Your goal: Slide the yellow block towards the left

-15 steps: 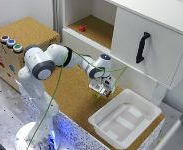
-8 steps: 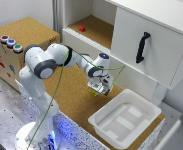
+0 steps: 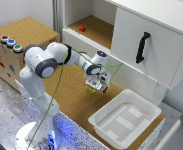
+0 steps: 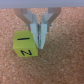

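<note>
From my remote seat the biggest thing in front of me is the white cabinet [image 3: 141, 45], its open shelf carrying a small red block [image 3: 82, 28] that I have no business with, and its closed door with a black handle [image 3: 142, 47]. Below it runs the cork tabletop [image 3: 71, 95], with a wooden button box [image 3: 13, 55] at the exterior view's left and a white tray [image 3: 123, 122] at its right. The Panda arm [image 3: 46, 62] reaches out low over the cork, wrist bent down so the gripper [image 3: 96, 88] works at table level, which I judge suits a push rather than a lift. The yellow block [image 4: 24, 44] sits on the cork right under the tool, between the cabinet front and the tray's near corner. In the wrist view the fingers [image 4: 43, 35] look nearly closed, only a narrow gap between them, and they clasp nothing; the block lies just beside one finger, apparently touching its outer face, not between the pair. I read that as deliberate: a near-closed tool makes a stiff paddle to shove the cube sideways. My worry is the cube twisting off the finger's edge, since contact is along one side only.
</note>
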Controlling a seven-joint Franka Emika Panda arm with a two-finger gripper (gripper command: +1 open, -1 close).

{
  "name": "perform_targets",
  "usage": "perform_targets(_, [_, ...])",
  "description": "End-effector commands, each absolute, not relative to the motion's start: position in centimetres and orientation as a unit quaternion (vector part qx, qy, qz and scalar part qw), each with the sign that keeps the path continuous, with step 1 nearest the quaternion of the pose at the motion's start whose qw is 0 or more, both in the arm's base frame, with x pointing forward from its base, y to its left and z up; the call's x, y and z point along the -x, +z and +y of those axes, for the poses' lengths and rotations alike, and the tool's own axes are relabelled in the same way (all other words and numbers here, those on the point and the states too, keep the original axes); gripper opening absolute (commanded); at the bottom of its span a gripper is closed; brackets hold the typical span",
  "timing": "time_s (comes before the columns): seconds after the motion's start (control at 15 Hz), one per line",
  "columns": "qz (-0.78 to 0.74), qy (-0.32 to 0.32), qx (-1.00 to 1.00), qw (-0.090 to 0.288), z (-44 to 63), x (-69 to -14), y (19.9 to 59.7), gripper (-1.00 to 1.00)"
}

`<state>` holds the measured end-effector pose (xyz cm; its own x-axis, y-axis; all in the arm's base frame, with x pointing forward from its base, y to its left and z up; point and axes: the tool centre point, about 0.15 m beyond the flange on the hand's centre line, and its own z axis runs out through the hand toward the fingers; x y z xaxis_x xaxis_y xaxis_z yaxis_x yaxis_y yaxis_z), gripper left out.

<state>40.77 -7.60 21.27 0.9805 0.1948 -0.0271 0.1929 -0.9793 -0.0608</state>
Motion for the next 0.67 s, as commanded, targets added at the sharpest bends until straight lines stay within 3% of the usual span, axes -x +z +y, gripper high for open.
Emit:
perform_targets(0.0, [-0.098,0.028,0.994,0.043,-5.0,-40.8,20.6,-1.0])
perform_targets(0.6, [-0.121,0.031,0.992,0.036,-0.9,-40.9,21.8,-1.0])
